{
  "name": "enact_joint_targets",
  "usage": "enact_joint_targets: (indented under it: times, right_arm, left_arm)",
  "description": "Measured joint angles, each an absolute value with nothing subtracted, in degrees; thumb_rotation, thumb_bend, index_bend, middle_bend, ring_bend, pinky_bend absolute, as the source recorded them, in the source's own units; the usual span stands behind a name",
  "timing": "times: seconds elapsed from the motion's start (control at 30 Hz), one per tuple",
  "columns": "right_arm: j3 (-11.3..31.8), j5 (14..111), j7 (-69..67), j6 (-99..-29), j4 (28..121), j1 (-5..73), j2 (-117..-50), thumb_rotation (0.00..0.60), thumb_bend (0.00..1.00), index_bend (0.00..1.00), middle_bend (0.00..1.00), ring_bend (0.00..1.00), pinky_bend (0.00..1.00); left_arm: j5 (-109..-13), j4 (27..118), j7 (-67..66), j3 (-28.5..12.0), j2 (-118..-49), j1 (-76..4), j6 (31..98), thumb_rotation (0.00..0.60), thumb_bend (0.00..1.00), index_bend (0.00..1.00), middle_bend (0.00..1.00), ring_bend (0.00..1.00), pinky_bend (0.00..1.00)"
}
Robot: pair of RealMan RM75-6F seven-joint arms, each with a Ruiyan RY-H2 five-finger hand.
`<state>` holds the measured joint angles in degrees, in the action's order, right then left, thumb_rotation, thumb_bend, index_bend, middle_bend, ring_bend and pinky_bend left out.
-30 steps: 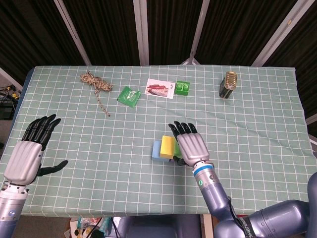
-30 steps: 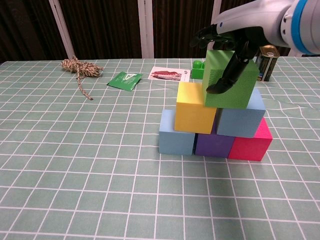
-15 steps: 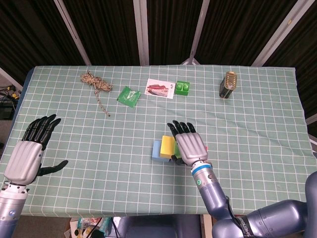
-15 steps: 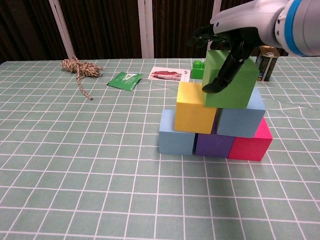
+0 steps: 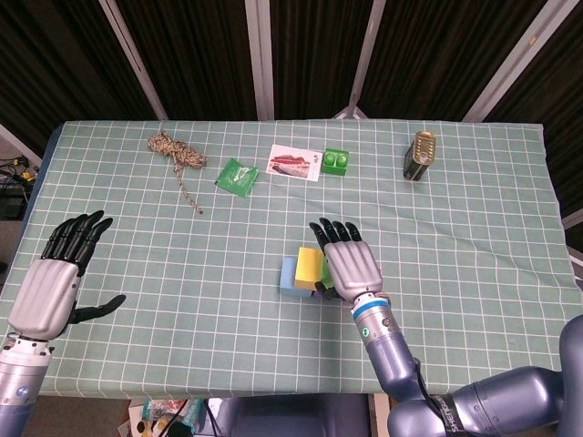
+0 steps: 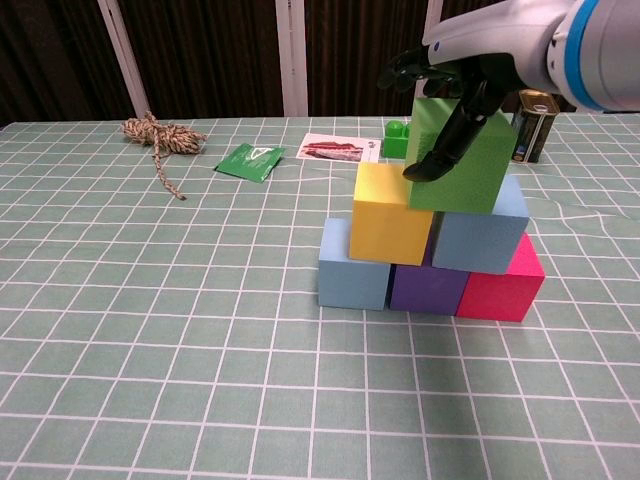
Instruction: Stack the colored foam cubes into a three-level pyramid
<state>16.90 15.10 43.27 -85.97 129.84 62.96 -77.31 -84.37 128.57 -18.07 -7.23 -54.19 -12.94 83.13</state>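
Green cube [image 6: 462, 160] gripped by right robot hand [image 6: 455, 85], resting on yellow cube [image 6: 390, 213] and light-blue cube [image 6: 482, 228]. Already placed over seam; hand to release and withdraw next. Left robot hand [image 5: 50, 291] spread, idle.

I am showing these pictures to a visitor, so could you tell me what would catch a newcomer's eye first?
The bright stack of foam cubes mid-table: blue, purple and pink below, yellow and light blue above. The right robot hand holds a green cube resting on the top. The left robot hand hovers open at the table's left edge.
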Motion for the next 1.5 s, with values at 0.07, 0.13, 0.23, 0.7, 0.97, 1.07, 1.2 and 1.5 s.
enact_joint_targets:
  times: [0.07, 0.13, 0.23, 0.7, 0.97, 1.07, 1.2, 1.5]
  right_arm:
    - [17.1, 15.1, 43.4, -86.1, 129.9, 62.9, -77.4, 0.6, 0.31, 0.0, 0.0, 0.0, 0.0]
    - [17.2, 15.1, 43.5, -86.1, 129.9, 62.8, -77.5, 0.6, 0.31, 0.0, 0.0, 0.0, 0.0]
    - [17.3, 14.9, 43.7, -86.0, 130.2, 62.6, -77.5, 0.6, 0.31, 0.0, 0.0, 0.0, 0.0]
    - [18.0, 14.4, 44.4, -85.5, 132.7, 62.2, -76.7, 0.6, 0.31, 0.0, 0.0, 0.0, 0.0]
    - [17.3, 16.0, 44.6, -85.2, 134.9, 61.4, -75.1, 0.6, 0.31, 0.0, 0.0, 0.0, 0.0]
    - [17.4, 16.4, 44.1, -84.2, 135.0, 61.0, -74.1, 0.6, 0.31, 0.0, 0.0, 0.0, 0.0]
    - [17.3, 16.8, 44.1, -82.8, 135.0, 60.7, -72.1, 0.6, 0.31, 0.0, 0.0, 0.0, 0.0]
    - [16.7, 15.4, 44.4, -78.8, 135.0, 59.8, -66.4, 0.6, 0.31, 0.0, 0.0, 0.0, 0.0]
  left_arm:
    - [-84.3, 128.6, -18.1, -7.2, -54.2, -13.0, 83.1, 0.6, 0.03, 0.0, 0.01, 0.0, 0.0]
    - [-84.3, 128.6, -18.1, -7.2, -54.2, -13.0, 83.1, 0.6, 0.03, 0.0, 0.01, 0.0, 0.0]
    - [-84.3, 128.6, -18.2, -7.1, -54.2, -13.0, 83.0, 0.6, 0.03, 0.0, 0.01, 0.0, 0.0]
    - [-84.2, 128.5, -18.1, -7.2, -54.2, -13.0, 83.2, 0.6, 0.03, 0.0, 0.01, 0.0, 0.0]
    - [-84.3, 128.4, -18.2, -7.2, -54.2, -12.9, 83.2, 0.6, 0.03, 0.0, 0.01, 0.0, 0.0]
    - [-84.5, 128.5, -18.3, -7.2, -54.2, -12.9, 83.4, 0.6, 0.03, 0.0, 0.01, 0.0, 0.0]
    - [-84.8, 128.6, -18.5, -7.1, -54.3, -12.8, 83.4, 0.6, 0.03, 0.0, 0.01, 0.0, 0.0]
    - [-85.0, 128.7, -18.4, -7.1, -54.2, -12.7, 83.7, 0.6, 0.03, 0.0, 0.01, 0.0, 0.0]
